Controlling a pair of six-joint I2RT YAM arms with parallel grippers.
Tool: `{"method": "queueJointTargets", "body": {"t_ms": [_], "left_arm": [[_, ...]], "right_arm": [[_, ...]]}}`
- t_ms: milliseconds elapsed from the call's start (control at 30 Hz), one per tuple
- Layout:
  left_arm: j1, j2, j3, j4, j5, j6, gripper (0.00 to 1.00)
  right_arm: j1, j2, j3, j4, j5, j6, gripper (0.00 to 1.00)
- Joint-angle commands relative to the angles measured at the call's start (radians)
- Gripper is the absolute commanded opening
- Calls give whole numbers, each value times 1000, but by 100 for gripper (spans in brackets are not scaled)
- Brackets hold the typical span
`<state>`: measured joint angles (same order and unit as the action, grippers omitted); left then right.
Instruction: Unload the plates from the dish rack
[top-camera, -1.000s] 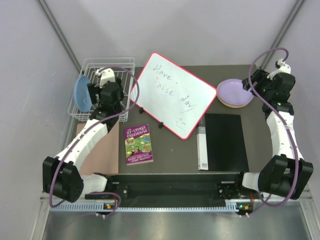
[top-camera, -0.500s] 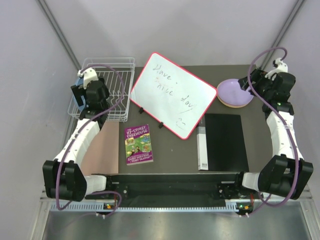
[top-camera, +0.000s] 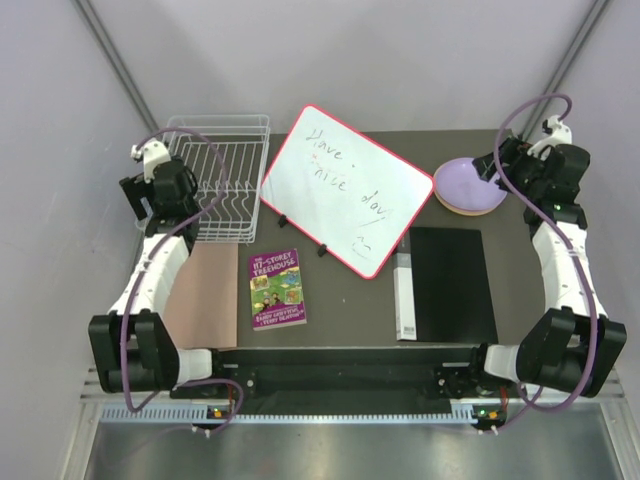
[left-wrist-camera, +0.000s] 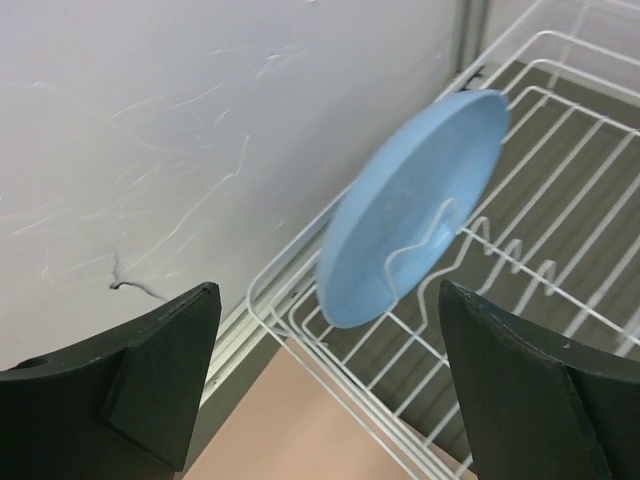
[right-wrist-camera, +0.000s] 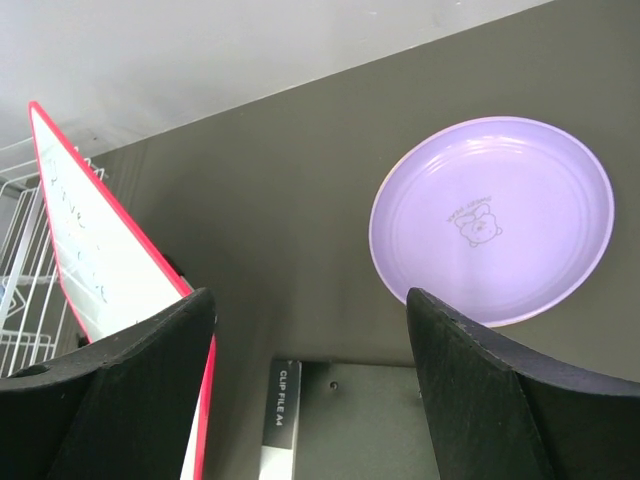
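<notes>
Gaping wide, the left hand (left-wrist-camera: 328, 298) grasps nothing: its two black fingers (left-wrist-camera: 160, 370) stand far apart with bare air between them, touching neither wire nor plate. Straight ahead of this hand, between the lines of its fingers, the small round blue plastic plate (left-wrist-camera: 410, 210) stands on edge in the white wire dish rack (left-wrist-camera: 560, 250). The plate is tilted and sits at the rack's side nearest the grey wall, with a bent wire crossing its lower face. From above, the wrist hides the plate, and the hand hangs at the rack's left rim.

The right hand (right-wrist-camera: 310, 300) is likewise released, fingers spread and empty, hovering apart from everything below it. Ahead of it and to its right, the round lavender plastic plate (right-wrist-camera: 490, 220) lies flat, face up, on the dark bench (right-wrist-camera: 300, 200). In the overhead view an orange-pink rim (top-camera: 462, 212) peeks from beneath the lavender plate; how many plates lie under it cannot be told. To this hand's left stands the tilted red-framed whiteboard (right-wrist-camera: 95, 250), and just below the hand the corner of a black clip file (right-wrist-camera: 340, 420) shows.
</notes>
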<state>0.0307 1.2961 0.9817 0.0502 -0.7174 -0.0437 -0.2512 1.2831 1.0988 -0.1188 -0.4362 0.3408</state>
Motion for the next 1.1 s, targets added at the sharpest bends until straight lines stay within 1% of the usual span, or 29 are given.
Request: {"method": "queueJointTargets", "body": {"t_ms": [0, 67, 100, 233, 333, 467, 533, 600, 667, 733, 767, 833, 867, 967, 1067], "left_arm": [[78, 37, 32, 2, 114, -28, 92], [92, 75, 38, 7, 128, -31, 88], [107, 87, 44, 7, 137, -35, 84], [143, 156, 80, 11, 174, -44, 82], [156, 187, 75, 42, 196, -36, 74], [161, 227, 91, 33, 193, -18, 72], [160, 239, 91, 33, 187, -15, 66], [160, 239, 78, 46, 180, -12, 65], [160, 241, 71, 60, 180, -10, 59], [161, 249, 71, 57, 180, -12, 49], [161, 252, 72, 54, 177, -10, 41], [161, 249, 71, 51, 170, -15, 34], [161, 247, 69, 50, 170, -15, 26], [161, 235, 61, 53, 158, -12, 11], [161, 223, 55, 56, 153, -5, 7]], "right_arm": [[15, -2, 7, 47, -38, -11, 78], [17, -2, 7, 53, -44, -10, 77], [20, 1, 6, 54, -45, -8, 76], [24, 16, 1, 71, -64, -2, 75], [29, 27, -2, 76, -65, 0, 75], [27, 32, -5, 77, -65, 1, 75], [29, 33, -5, 77, -68, 1, 75], [27, 38, -5, 82, -70, 3, 75], [29, 41, -8, 82, -68, 3, 75], [29, 45, -8, 85, -67, 4, 75], [27, 47, -8, 87, -68, 4, 75], [27, 48, -10, 90, -71, 6, 75], [27, 48, -10, 90, -72, 6, 75], [29, 51, -10, 90, -70, 6, 75], [27, 55, -10, 90, -72, 9, 75]]}}
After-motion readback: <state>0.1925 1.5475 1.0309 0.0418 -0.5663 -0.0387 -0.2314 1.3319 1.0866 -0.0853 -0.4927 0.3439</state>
